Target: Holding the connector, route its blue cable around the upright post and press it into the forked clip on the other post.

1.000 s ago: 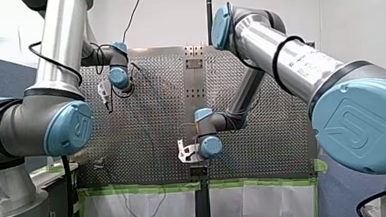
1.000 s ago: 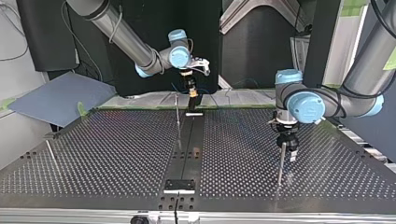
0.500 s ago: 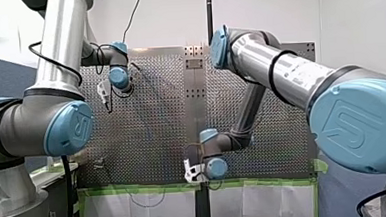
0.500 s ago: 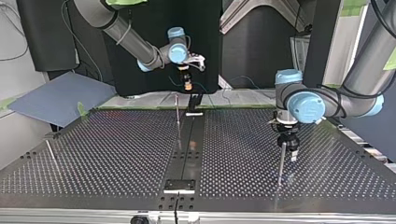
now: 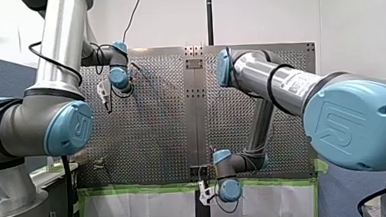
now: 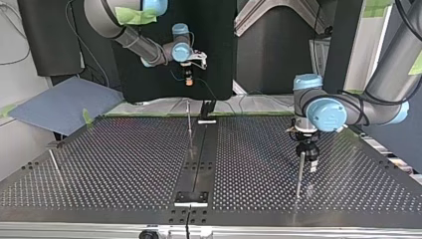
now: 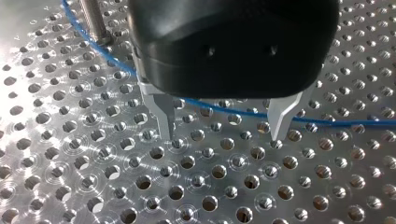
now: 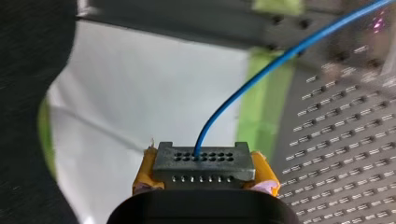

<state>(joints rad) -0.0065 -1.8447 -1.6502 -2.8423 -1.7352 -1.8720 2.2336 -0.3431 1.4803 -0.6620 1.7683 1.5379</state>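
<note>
right wrist view: my right hand point(image 8: 203, 176) (yellow pads point(image 8: 145, 173)) clamps the connector point(image 8: 203, 161).

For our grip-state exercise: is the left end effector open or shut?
Open. The left wrist view shows the left end effector with metal fingers wide apart, the blue cable unclamped between them.

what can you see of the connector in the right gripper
The connector is a small dark grey block, plastic-looking, with small holes above a line of tiny pale contacts. The blue cable leaves one hole near the middle. My right gripper clamps its two ends between yellow-padded fingers, holding it off the table.
</note>
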